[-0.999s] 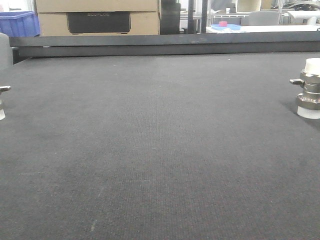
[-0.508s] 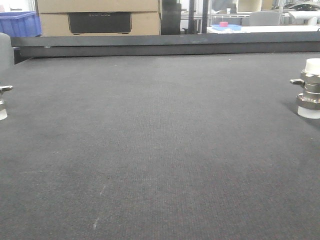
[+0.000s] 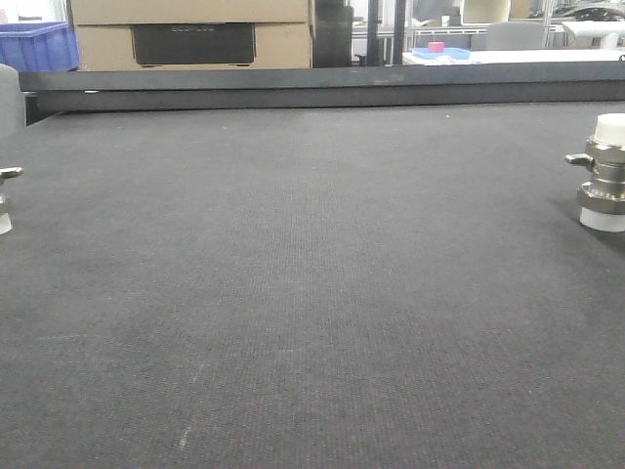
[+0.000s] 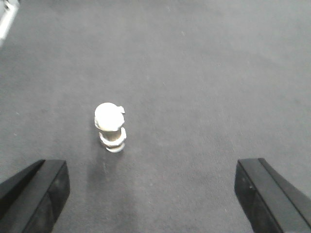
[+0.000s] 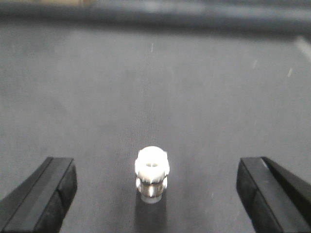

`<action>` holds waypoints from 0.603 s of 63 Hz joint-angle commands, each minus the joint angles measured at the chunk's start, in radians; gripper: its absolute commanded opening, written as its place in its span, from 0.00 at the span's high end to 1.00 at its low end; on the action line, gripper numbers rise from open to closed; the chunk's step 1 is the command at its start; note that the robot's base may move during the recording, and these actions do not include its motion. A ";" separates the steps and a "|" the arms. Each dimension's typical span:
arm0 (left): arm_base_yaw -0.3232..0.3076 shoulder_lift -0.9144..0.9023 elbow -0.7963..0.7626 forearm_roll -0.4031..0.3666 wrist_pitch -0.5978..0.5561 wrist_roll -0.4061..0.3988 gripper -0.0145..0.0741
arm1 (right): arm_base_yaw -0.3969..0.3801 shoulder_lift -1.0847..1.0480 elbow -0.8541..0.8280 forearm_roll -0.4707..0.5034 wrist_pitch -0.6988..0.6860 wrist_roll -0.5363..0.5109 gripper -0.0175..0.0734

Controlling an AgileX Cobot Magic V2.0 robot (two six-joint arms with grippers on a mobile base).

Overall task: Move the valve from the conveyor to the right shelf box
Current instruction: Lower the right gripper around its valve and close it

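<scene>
Valve (image 3: 605,174) upright on its white cap at the right edge of the conveyor (image 3: 312,293), lever poking left, partly cut off by the front view. Barely budged against a second ago: same spot, same pose, only a hair of wobble across the whole picture. Same story at the left edge, with a second valve (image 3: 5,195), just a sliver of lever and cap, nudged a touch right half a second back and now settled again. Reads as a conveyor at rest or crawling, so no chase needed, though that's only a judgement.

From the right wrist: presumably the same valve (image 5: 152,174), dead centre ahead, cap up, slightly blurred. Right gripper (image 5: 155,162) released, jaws spread wide to either side, gripping nothing, clear of the steel. Height above the conveyor hard to call from here.

From the left wrist: second valve (image 4: 111,127) standing left of centre, ahead of the left gripper (image 4: 149,165), jaws likewise spread and empty.

Pick not yet begun. Next, probably: lower the right jaws around the ribbed body, clench, lift, swing right. No shelf box in view anywhere. Worth watching — smooth round steel on a narrow footing, easy to tip with a glancing touch.
</scene>
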 commanded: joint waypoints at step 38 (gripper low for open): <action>-0.009 0.052 -0.041 -0.009 0.013 -0.001 0.16 | 0.001 0.743 -0.457 -0.016 0.445 -0.089 0.18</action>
